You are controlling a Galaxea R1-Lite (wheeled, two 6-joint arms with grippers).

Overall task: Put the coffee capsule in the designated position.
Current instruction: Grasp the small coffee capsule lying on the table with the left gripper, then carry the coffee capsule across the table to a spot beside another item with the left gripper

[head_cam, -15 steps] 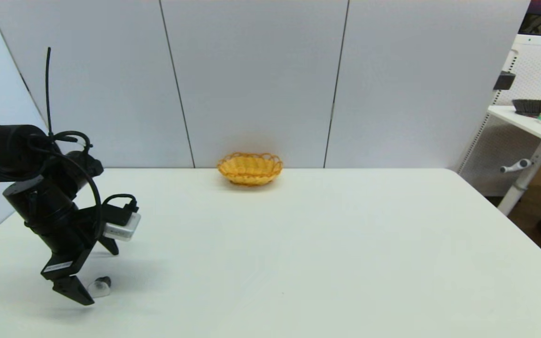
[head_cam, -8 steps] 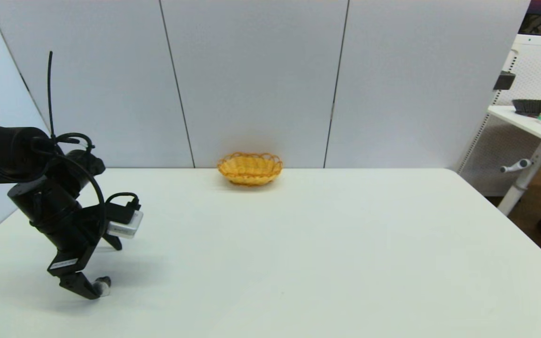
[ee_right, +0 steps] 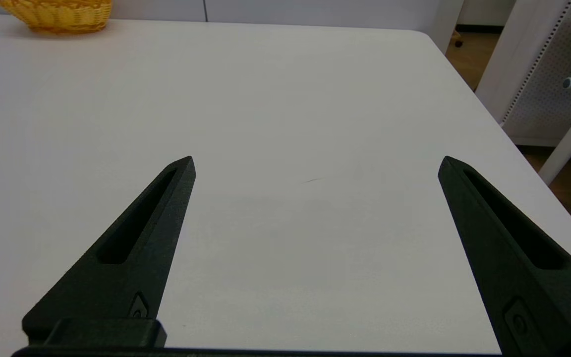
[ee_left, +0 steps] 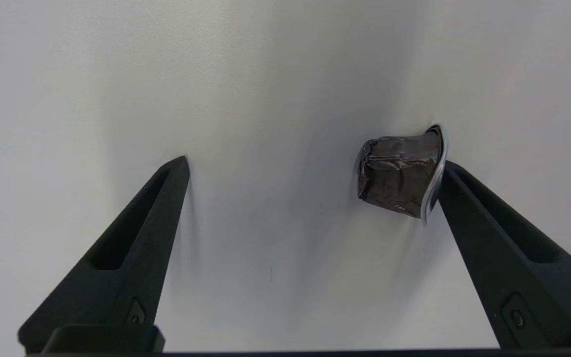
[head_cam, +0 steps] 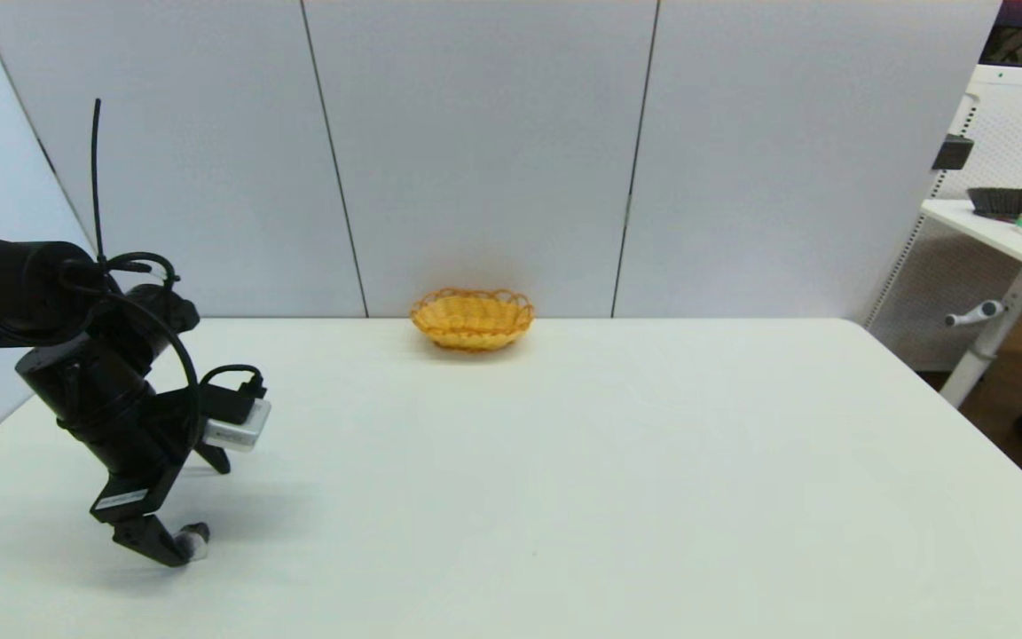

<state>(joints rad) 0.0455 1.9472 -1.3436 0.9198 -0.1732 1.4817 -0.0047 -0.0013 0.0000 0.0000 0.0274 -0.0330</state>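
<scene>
Left arm comes in from the left edge, forearm roughly level, wrist bent steeply down and angled toward the robot, so the left gripper (head_cam: 176,552) sits right at the white table (head_cam: 564,461) surface. Fingers spread wide, nothing clamped. The coffee capsule (ee_left: 400,171) lies on its side between them, hard against the inner face of one fingertip (ee_left: 456,181), foil rim touching it; the other fingertip (ee_left: 176,173) is well apart from it with bare table between. In head view the capsule (head_cam: 195,538) shows just beside the tip, on the side facing table centre.

The wicker basket (head_cam: 473,318) is well away from the left gripper, at the table's far edge by the wall panels, nothing visible inside it from here.

Right gripper (ee_right: 315,163) not visible in head view; its wrist camera shows it above the table, fingers wide apart, holding nothing, basket (ee_right: 55,15) far ahead of it
</scene>
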